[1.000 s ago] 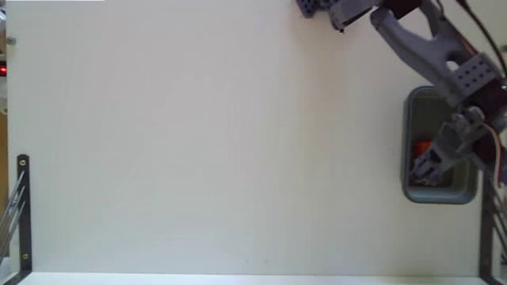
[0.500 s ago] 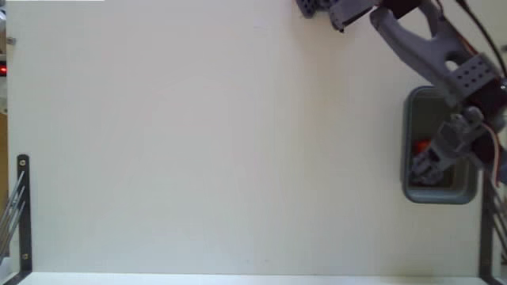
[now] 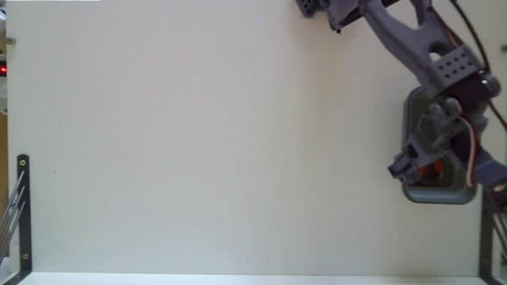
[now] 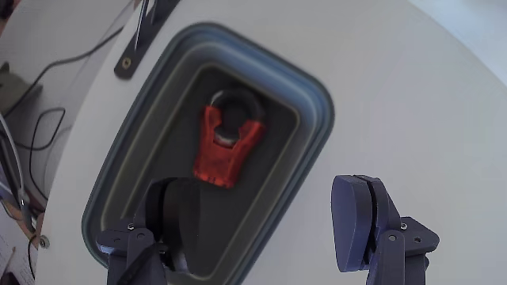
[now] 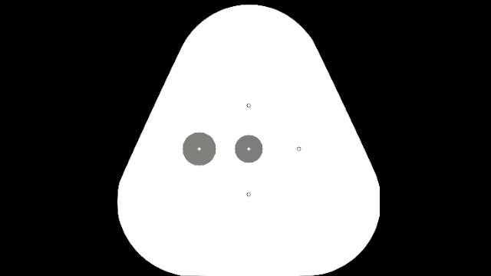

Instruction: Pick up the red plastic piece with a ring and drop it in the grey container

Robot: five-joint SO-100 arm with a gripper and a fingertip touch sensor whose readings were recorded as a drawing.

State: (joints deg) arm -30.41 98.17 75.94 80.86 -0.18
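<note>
The red plastic piece with a ring [image 4: 218,154] lies flat on the floor of the grey container [image 4: 313,87], free of the fingers. In the wrist view my gripper [image 4: 265,198] hangs open above the container, with one finger [image 4: 178,218] over its inside and the other finger [image 4: 360,218] outside over the white table. The fixed view puts the container [image 3: 432,195] at the table's right edge. There the gripper [image 3: 412,165] hovers over its left rim, and only a sliver of the red piece [image 3: 428,168] shows under the arm.
Black metal brackets stand at the table's left edge [image 3: 22,214] and right edge [image 3: 485,237]. One bracket [image 4: 146,32] and loose cables [image 4: 40,134] lie just past the container. The arm's base [image 3: 317,8] sits at the top edge. The white tabletop [image 3: 222,142] stretches leftward.
The wrist has turned and the gripper has shifted left toward the container's left rim. The red piece now shows lower in the container, apart from the fingers.
</note>
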